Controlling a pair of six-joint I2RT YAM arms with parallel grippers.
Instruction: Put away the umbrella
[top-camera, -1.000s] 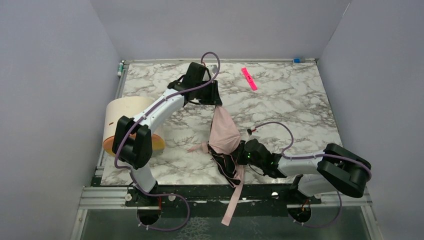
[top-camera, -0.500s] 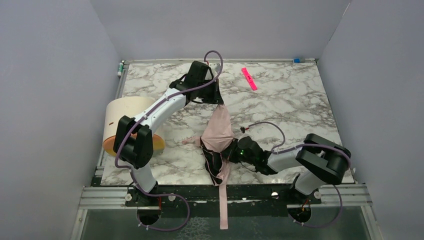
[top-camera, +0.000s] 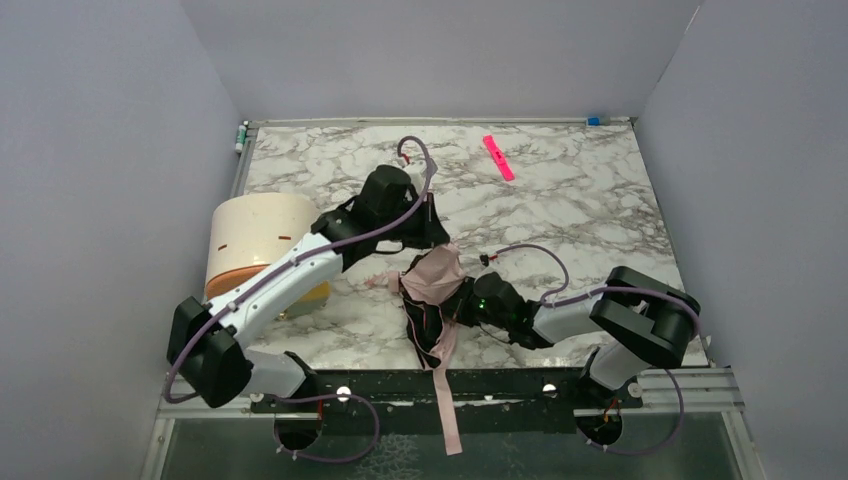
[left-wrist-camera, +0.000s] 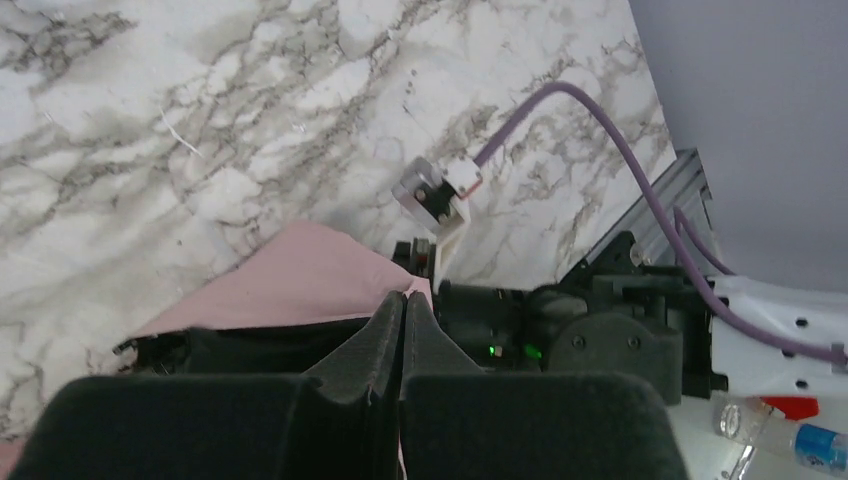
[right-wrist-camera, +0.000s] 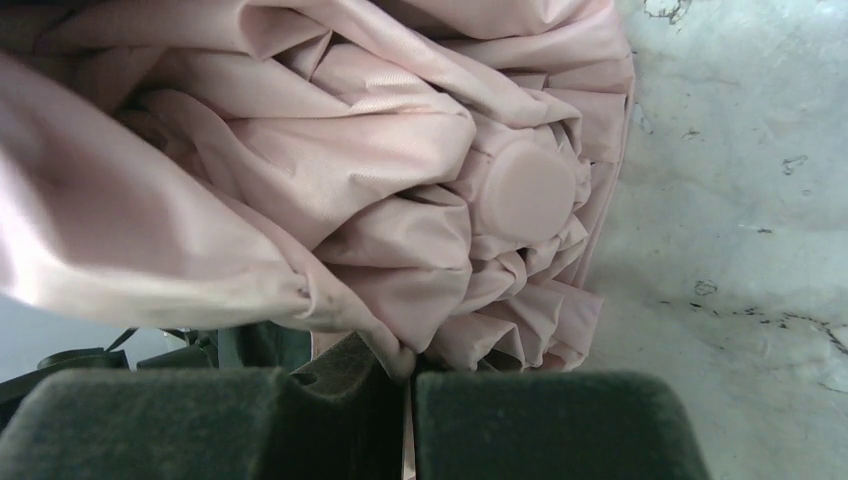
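- Umbrella (top-camera: 437, 272) lies bunched between both grippers (its pink crown just beyond right fingertips).
- Left gripper (left-wrist-camera: 404, 300): fingers pressed together, apparently nipping fabric edge.
- Right gripper (right-wrist-camera: 408, 372): fingers narrow, pinching folds.

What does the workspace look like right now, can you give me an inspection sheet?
Surface: marble table, veined white and grey.
Job's things: umbrella crumpled near the front edge, its strap hanging over that edge.
Clutter: cream cylinder at left; bright pink strip at back.
Grippers: left gripper and right gripper both shut on umbrella fabric.
Cables: purple cable arching by the right wrist.
Surroundings: plain grey walls on three sides.
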